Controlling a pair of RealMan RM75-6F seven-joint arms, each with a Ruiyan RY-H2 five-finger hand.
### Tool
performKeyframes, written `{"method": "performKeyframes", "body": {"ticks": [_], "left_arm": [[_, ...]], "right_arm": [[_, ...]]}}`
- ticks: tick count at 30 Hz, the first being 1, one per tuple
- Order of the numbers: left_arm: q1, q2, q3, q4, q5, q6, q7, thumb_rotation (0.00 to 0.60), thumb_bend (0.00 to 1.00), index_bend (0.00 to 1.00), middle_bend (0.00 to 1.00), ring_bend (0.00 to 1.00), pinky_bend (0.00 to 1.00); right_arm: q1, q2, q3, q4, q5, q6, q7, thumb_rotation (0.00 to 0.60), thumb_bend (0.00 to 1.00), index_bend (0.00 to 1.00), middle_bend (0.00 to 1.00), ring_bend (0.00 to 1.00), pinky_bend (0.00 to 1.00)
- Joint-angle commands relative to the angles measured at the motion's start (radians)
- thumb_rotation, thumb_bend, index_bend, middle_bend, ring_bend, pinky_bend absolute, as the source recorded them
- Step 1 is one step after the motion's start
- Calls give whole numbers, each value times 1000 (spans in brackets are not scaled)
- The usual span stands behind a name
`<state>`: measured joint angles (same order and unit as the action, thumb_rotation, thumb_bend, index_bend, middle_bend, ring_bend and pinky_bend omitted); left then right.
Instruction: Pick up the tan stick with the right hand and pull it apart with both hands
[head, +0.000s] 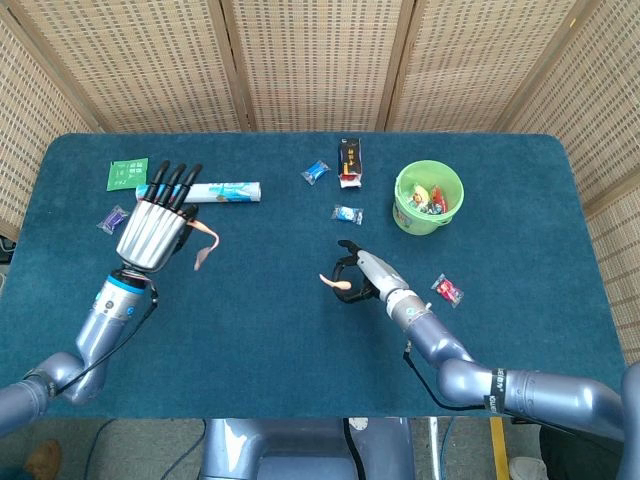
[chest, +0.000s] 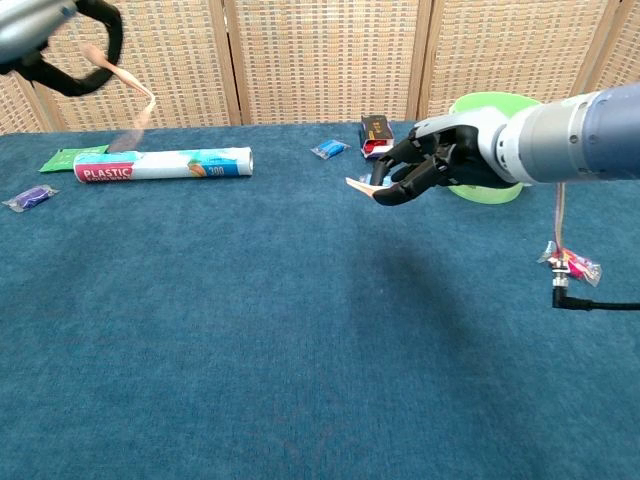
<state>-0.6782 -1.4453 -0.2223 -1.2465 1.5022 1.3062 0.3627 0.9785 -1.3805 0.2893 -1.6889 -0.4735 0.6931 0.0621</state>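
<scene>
From the head view I see the tan stick is in two bits, well apart. My left hand is up near the left side of the blue table, and it pinches one stretched, thin piece of the stick that hangs down and curls from the thumb side while the other fingers point straight out. My right hand is near the middle of the table, fingers curled in, and it holds the short stub of the stick, which pokes out to the left. The chest view shows this hand from the side, with the pink stub sticking out of the dark fingertips, so I can see better how tight it is. In that view the left hand is almost cut off at the top corner; only a bit of the silver hand, a black finger and the thin strip show. The head view shows into the green bucket, which has small wrapped things in it; the chest view hides most of it behind my right hand. The plastic roll lies just past my left hand, beside a green packet and a purple sweet. A red sweet lies near my right arm.
</scene>
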Motion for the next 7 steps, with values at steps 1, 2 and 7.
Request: {"method": "performKeyframes", "body": {"ticks": [1, 2, 7], "left_arm": [[17, 37, -13, 0, -18, 13, -14, 600, 592, 817, 0, 0, 0], [23, 49, -17, 3, -25, 16, -19, 600, 593, 817, 0, 0, 0], [48, 102, -24, 8, -58, 13, -63, 600, 593, 817, 0, 0, 0]], "right_arm": [[-16, 18, -11, -9, -8, 5, 4, 600, 575, 764, 113, 0, 0], [-23, 27, -16, -13, -12, 6, 5, 600, 575, 764, 113, 0, 0], [-64, 66, -36, -19, -31, 6, 24, 600, 575, 764, 113, 0, 0]]}}
